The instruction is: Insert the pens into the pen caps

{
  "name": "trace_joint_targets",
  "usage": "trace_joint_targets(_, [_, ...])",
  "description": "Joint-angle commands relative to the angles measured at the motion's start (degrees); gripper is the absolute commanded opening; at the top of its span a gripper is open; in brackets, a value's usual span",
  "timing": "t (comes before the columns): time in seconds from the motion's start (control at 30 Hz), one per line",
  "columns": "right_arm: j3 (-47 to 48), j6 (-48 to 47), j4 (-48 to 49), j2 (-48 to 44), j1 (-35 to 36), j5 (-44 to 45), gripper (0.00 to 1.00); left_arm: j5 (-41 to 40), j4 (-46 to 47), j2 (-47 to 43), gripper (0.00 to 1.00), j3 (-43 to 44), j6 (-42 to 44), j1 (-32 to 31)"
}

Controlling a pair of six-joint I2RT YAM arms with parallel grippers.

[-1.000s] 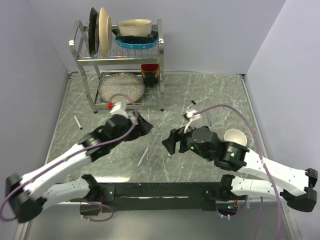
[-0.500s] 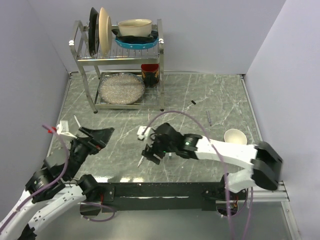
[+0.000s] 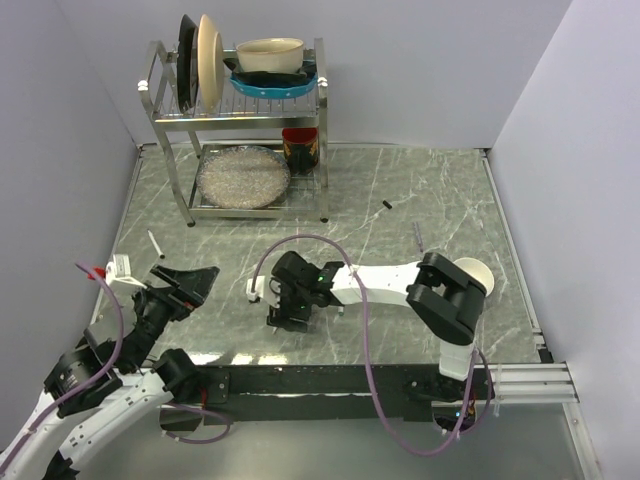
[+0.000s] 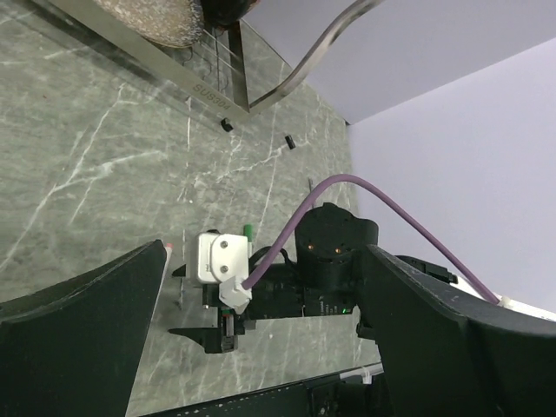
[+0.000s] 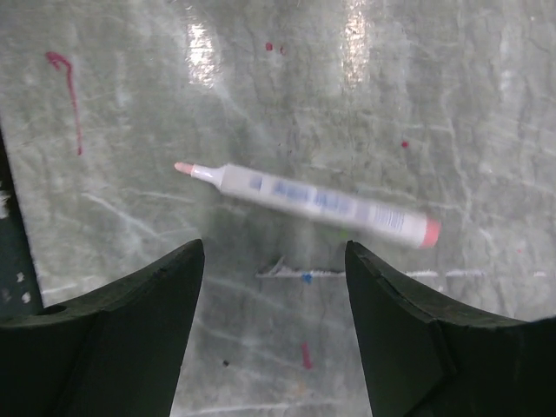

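- Nearest me, my left gripper (image 3: pixel 185 283) hangs over the near left part of the table (image 3: pixel 450 190). Its jaws are spread wide and there is nothing between them.
- My left wrist camera looks across at the right arm from here. No pen lies under this hand.
- A little further in, my right gripper (image 3: pixel 288 312) reaches across to the middle of the table and points down at it.
- In the right wrist view the pink-ended pen (image 5: pixel 313 200) lies flat on the marble, just beyond the two fingers (image 5: pixel 130 330). It lies crosswise to the gap, its tip to the left and its butt to the right.
- The right jaws stand apart and touch nothing. The pen rests free on the table, not gripped.
- From above, that pen is hidden under the gripper.
- Further back, a second pen (image 3: pixel 156 244) lies near the left edge, well apart from both hands.
- A third pen (image 3: pixel 417 236) lies right of centre, near the paper cup (image 3: pixel 470 272).
- Beyond it sits a black cap (image 3: pixel 386 204) on its own.
- Farthest away, the dish rack (image 3: pixel 240 120) stands against the back wall.
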Motion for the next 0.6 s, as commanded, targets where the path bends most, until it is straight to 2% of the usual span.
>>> trace_joint_targets(0.0, [3.9, -2.4, 1.2, 1.0, -0.3, 1.0, 0.74, -1.7, -0.7, -1.4, 0.99, 1.3, 0.5, 0.0])
trace_joint_targets(0.4, [1.7, -6.1, 5.8, -3.1, -0.3, 2.9, 0.76, -3.5, -1.1, -2.9, 0.99, 3.0, 1.1, 0.0])
trace_joint_targets(0.57, [6.6, -6.8, 4.1, -0.3, -0.3, 2.4, 0.77, -6.6, -0.6, -3.9, 0.99, 2.6, 1.6, 0.0])
